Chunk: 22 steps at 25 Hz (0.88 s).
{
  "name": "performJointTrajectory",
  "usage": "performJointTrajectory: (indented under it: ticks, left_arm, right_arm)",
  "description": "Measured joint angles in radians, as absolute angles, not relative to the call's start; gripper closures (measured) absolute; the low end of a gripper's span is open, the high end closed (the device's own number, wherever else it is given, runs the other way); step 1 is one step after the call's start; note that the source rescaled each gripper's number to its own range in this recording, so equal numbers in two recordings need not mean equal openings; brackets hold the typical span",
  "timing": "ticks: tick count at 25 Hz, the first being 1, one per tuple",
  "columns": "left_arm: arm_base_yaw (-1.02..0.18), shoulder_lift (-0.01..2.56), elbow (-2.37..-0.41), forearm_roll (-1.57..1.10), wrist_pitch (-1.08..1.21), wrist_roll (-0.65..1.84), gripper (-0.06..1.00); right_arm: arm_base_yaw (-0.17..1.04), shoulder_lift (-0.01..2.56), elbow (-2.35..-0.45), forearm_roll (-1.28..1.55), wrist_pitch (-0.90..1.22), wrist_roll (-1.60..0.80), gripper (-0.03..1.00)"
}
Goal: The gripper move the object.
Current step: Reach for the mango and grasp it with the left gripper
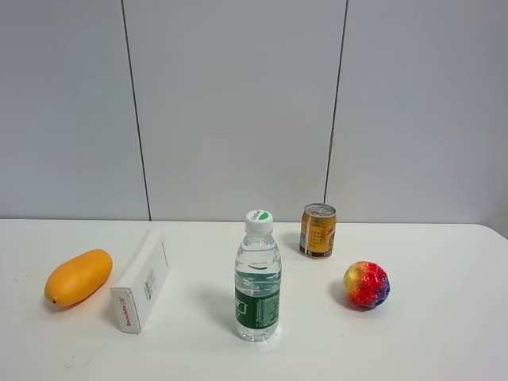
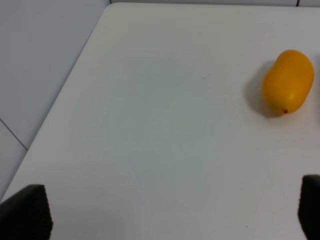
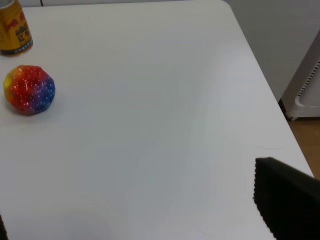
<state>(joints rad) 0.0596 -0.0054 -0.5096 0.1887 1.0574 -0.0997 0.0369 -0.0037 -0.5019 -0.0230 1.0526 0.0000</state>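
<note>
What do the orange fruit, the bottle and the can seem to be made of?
The orange fruit: probably plastic or foam, because its smooth matte skin is one even colour; a real mango is not excluded. The bottle: clear plastic, transparent and glossy. The can: metal, likely aluminium, with a shiny silver top rim and a printed golden wall.

A smooth white desk is shown, and five things are carried on it, all set apart from one another. An orange-yellow mango-shaped fruit is laid on its side at the left, with a long white cardboard box lying just beside it. A clear plastic water bottle with a green label and white cap is stood upright near the middle. A golden metal can is set upright behind it to the right, and a red-yellow-blue ball is placed near the can, further forward.
</note>
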Motion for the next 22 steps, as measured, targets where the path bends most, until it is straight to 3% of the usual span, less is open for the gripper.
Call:
performJointTrajectory:
  ticks: [22]
  left_arm:
    - [0.06, -0.005, -0.51, 0.189, 1.057, -0.1, -0.06]
  right_arm:
    - [0.037, -0.004, -0.502, -0.023, 1.053, 0.0, -0.03]
